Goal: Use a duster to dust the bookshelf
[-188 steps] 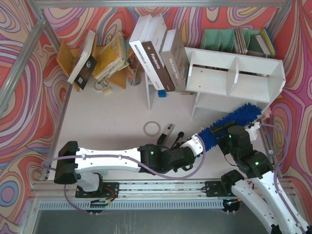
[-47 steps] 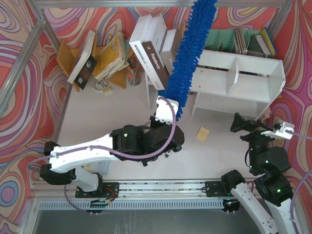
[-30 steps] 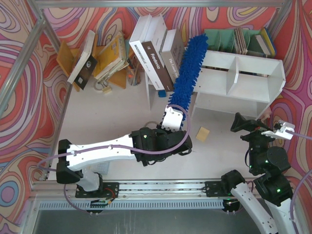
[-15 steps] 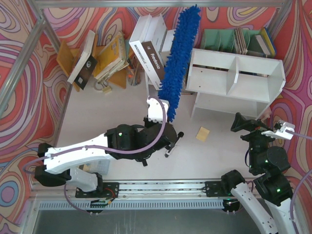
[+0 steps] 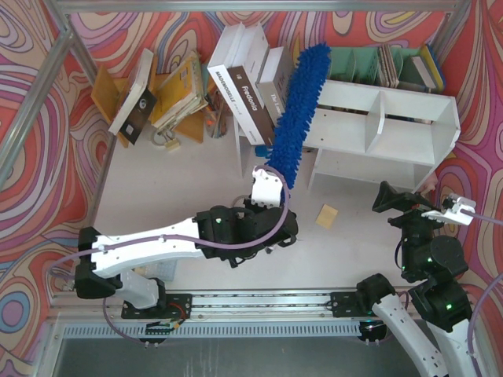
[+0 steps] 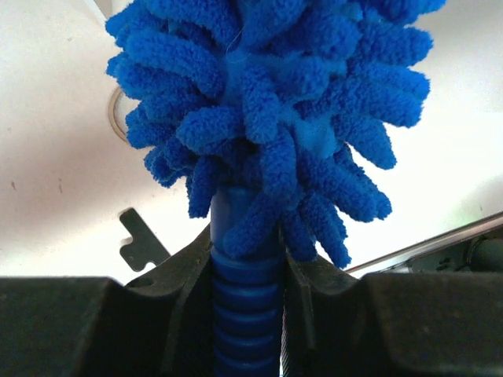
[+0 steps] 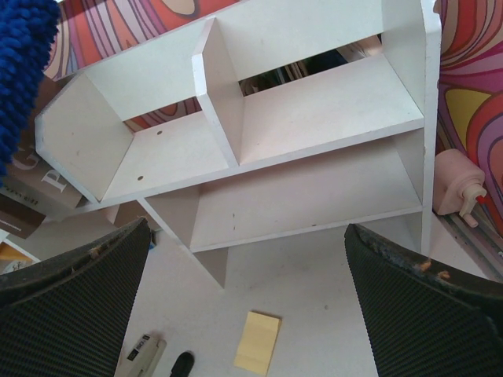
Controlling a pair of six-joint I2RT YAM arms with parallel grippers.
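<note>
The duster (image 5: 299,106) is a long fluffy blue head that slants up and to the right. Its tip lies over the left end of the white bookshelf (image 5: 409,137), next to the leaning books. My left gripper (image 5: 269,179) is shut on its ribbed blue handle (image 6: 246,314). In the left wrist view the black fingers (image 6: 189,275) press both sides of that handle, and the blue fringe (image 6: 267,102) fills the view above my left gripper (image 6: 247,259). My right gripper (image 5: 420,206) stands open in front of the bookshelf (image 7: 314,102), apart from it. Nothing is between the pads of my right gripper (image 7: 247,314).
Large books (image 5: 251,86) lean against the bookshelf's left end. Behind it stands a green file organizer (image 5: 361,63), and a tan rack with books (image 5: 157,94) is at the back left. A yellow note pad (image 5: 326,216) and a stapler (image 7: 141,353) lie on the table in front.
My left arm has raised the duster and swung it left, from in front of the bookshelf to over the bookshelf's left end. The grip on the handle is unchanged. The right arm has moved up.
</note>
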